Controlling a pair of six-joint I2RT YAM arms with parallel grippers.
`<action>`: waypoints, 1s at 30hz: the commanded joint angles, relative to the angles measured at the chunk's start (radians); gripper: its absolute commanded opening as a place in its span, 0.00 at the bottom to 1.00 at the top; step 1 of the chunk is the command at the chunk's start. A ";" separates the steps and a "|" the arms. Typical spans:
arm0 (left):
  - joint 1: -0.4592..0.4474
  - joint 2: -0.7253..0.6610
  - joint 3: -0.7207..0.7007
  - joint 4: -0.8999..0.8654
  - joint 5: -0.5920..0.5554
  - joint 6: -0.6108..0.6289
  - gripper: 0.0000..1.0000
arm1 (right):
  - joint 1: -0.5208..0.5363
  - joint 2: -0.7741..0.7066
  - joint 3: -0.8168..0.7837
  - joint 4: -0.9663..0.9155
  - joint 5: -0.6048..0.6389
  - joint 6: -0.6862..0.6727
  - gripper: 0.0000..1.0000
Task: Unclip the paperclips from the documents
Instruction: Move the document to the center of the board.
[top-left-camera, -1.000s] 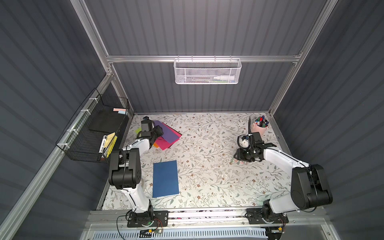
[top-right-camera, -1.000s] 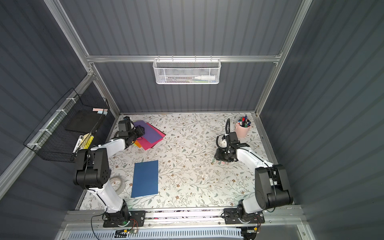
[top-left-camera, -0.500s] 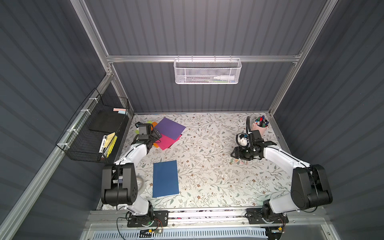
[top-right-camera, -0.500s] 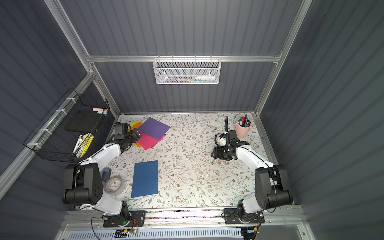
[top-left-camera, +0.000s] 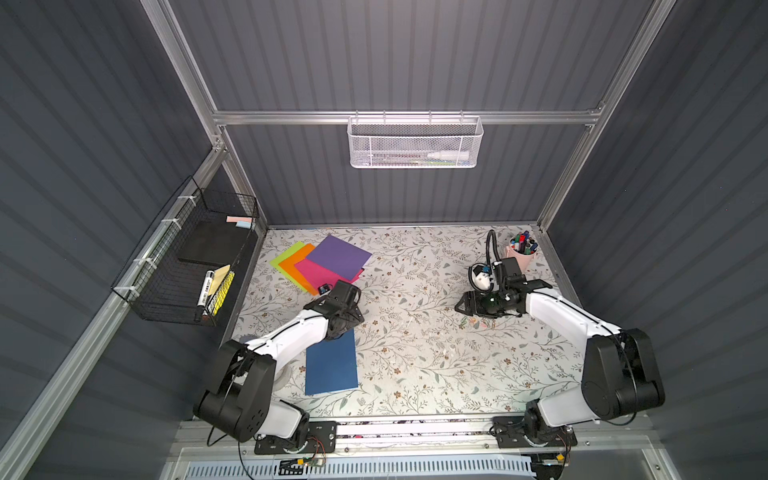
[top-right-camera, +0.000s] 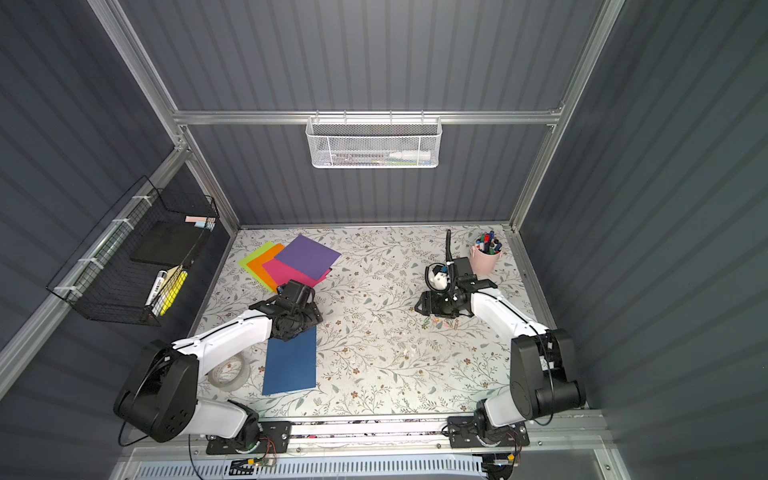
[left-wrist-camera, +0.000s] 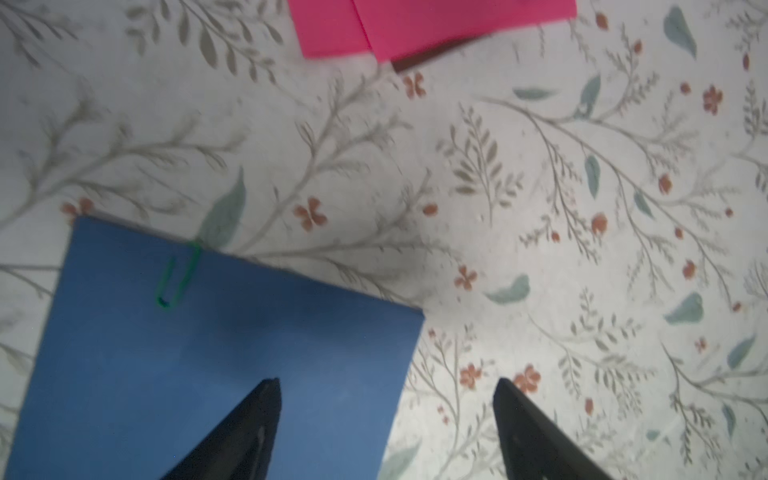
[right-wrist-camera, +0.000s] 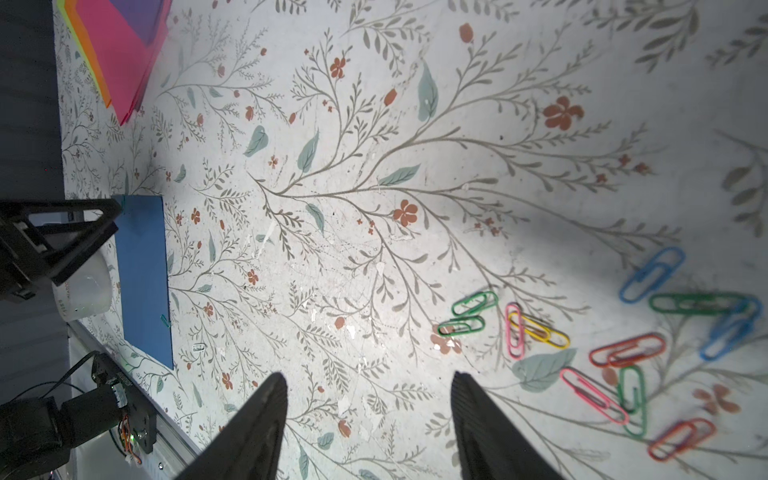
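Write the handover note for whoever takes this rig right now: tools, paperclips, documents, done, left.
Left tool: open, empty, above a corner of the navy blue sheet.
Right tool: open, empty, above the table beside the loose paperclips.
Things: the navy blue sheet lies alone near the front, with a green paperclip clipped on its edge. The fanned sheets lie at the far end on the left arm's side, purple on top.
Done: a pile of clips is off.
Left: pull the green paperclip. Whether the fanned sheets carry clips cannot be told, so check them.
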 joint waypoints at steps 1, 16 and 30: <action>-0.060 0.015 -0.022 -0.059 -0.004 -0.103 0.83 | 0.003 -0.017 0.019 -0.024 -0.030 -0.031 0.65; -0.194 0.239 0.088 0.093 0.189 -0.096 0.81 | 0.002 -0.059 -0.011 -0.004 -0.029 -0.027 0.68; -0.303 0.445 0.326 0.303 0.392 -0.237 0.82 | 0.004 -0.006 -0.019 0.036 -0.057 0.000 0.69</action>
